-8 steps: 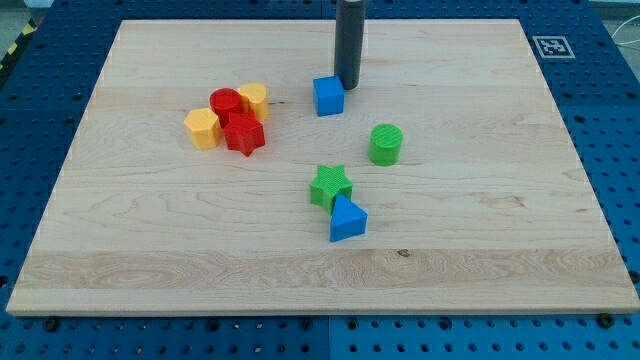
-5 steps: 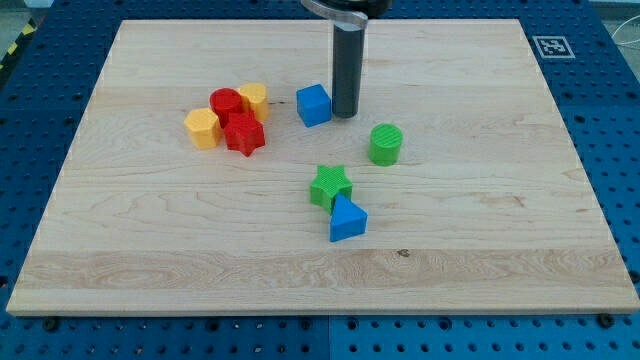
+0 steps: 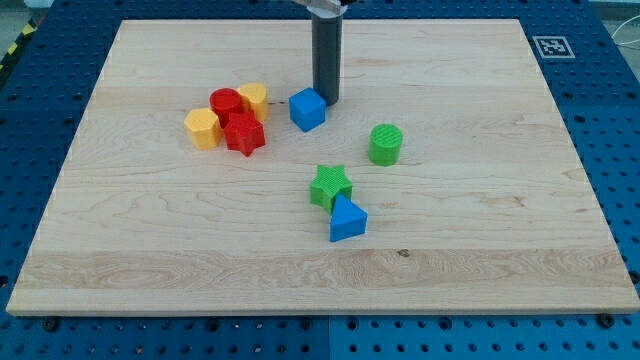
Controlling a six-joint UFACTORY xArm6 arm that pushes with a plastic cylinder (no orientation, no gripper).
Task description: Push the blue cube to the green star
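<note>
The blue cube [image 3: 308, 109] sits on the wooden board, above the board's middle. My tip [image 3: 326, 100] stands just at the cube's upper right corner, touching or almost touching it. The green star [image 3: 330, 186] lies lower down, near the board's middle, well below the cube. A blue triangular block [image 3: 347, 219] touches the star's lower right side.
A green cylinder [image 3: 385, 144] stands right of the cube and above the star. A cluster at the view's left holds a red cylinder [image 3: 225, 102], a red star [image 3: 244, 134], and two yellow blocks [image 3: 202, 128] [image 3: 254, 98]. A marker tag [image 3: 549, 46] sits at the board's top right corner.
My tip moved left and slightly down across the board, pushing the blue cube. The cube slid left and slightly down and turned a little. Other blocks have not moved.
</note>
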